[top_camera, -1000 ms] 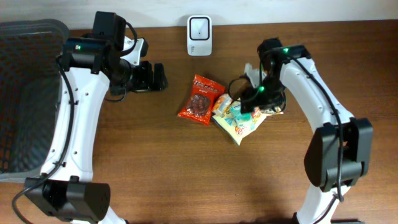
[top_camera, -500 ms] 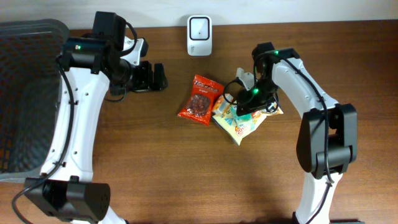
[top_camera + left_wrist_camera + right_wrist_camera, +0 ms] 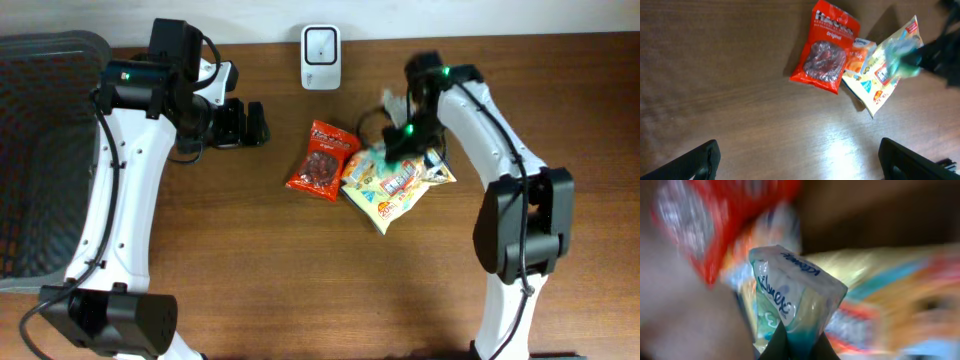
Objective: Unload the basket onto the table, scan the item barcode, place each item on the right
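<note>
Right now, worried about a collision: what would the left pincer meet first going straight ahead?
Likely the red candy bag, lying ahead of the open left pincer; depth is unclear.

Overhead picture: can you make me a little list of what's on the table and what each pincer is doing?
white scanner: stands at the back edge of the table, between the arms
red bag: lies flat, mid-table
yellow packets: overlapping pile, right beside the red bag
tissue pack: Kleenex, pinched at one end, over the yellow packets
right pincer: shut on the tissue pack
left pincer: open, empty, away from the bags
barcode: not visible in any view
</note>
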Controlling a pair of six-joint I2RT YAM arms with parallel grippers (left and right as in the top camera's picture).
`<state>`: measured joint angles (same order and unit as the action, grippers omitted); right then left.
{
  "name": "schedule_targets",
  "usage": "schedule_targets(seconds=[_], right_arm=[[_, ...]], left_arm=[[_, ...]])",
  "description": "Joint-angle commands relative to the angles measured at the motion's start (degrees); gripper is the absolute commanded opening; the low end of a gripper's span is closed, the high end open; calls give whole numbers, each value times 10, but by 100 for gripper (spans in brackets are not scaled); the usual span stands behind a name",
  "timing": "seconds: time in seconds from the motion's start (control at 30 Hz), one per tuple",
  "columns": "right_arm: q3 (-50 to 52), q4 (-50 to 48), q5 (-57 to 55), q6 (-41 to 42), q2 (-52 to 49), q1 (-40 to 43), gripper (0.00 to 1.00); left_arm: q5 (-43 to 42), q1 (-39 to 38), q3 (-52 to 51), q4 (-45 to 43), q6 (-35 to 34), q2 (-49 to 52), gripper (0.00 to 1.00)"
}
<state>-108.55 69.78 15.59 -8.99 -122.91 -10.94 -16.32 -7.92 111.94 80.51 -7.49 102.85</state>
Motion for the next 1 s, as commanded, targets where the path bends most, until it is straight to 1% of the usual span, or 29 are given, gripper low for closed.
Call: schedule_targets(seconds=[0.0,0.1,0.17,0.3,0.4,0.53,0.57,0.6,0.7,0.8,0.87,0.93,0.97], right_arm=[[-96,-50,-139,24,4,-29,4],[-99,-185,-215,13,0,-54,4],[-99,-266,-230,-38,-10,-67,4],[-99,-428,-229,-172,-61,-83,4],[-99,-519,-229,-184,-106,-89,4],[-99,-633,-229,-297,-168,-105,4],[-99,-651,-229,-327,-175,-112,4],[-99,-662,-230,-341,-177,-116,4],[-99,-675,-229,-362,-177,-123,4],[-99,-660,-230,-376,-181,-123,4],[-99,-660,-246,-366,-179,-123,4],[-99,-681,-310,-325,-169,-122,4],[-104,-686,-354,-283,-150,-117,4]], left_arm=[[-4,2,-2,0,9,-6,99],[-4,2,-2,0,9,-6,99],[-4,2,-2,0,9,-6,99],[-4,2,-2,0,9,-6,99],[-4,2,-2,0,9,-6,99],[-4,2,-2,0,9,-6,99],[-4,2,-2,0,9,-6,99],[-4,2,-2,0,9,-6,99],[-4,2,-2,0,9,-6,99],[-4,2,-2,0,9,-6,99],[-4,2,-2,0,9,-6,99],[-4,2,-2,0,9,-6,99],[-4,2,-2,0,9,-6,99]])
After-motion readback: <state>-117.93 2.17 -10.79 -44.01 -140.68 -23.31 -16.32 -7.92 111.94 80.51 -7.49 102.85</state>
